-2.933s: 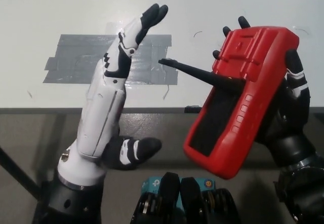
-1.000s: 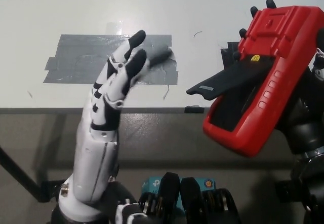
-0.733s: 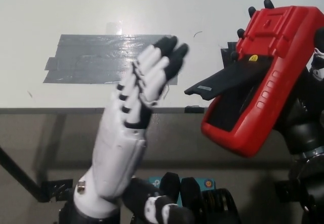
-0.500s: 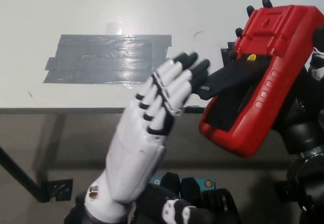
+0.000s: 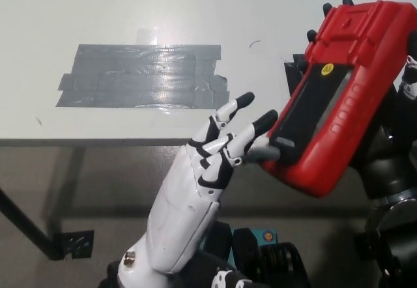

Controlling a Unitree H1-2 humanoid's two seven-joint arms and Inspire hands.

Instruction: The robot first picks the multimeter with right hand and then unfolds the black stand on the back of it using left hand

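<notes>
No text can be read anywhere; the multimeter [image 5: 339, 92] carries a small round yellow sticker [image 5: 327, 68] on its back, its mark too small to make out.

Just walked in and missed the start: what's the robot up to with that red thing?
The black right robot hand holds a red multimeter up off the white table, back side facing the camera. The white left robot hand reaches over with fingertips at the lower end of the black stand, which lies nearly flat against the meter's back. Grey tape is stuck on the table.
</notes>
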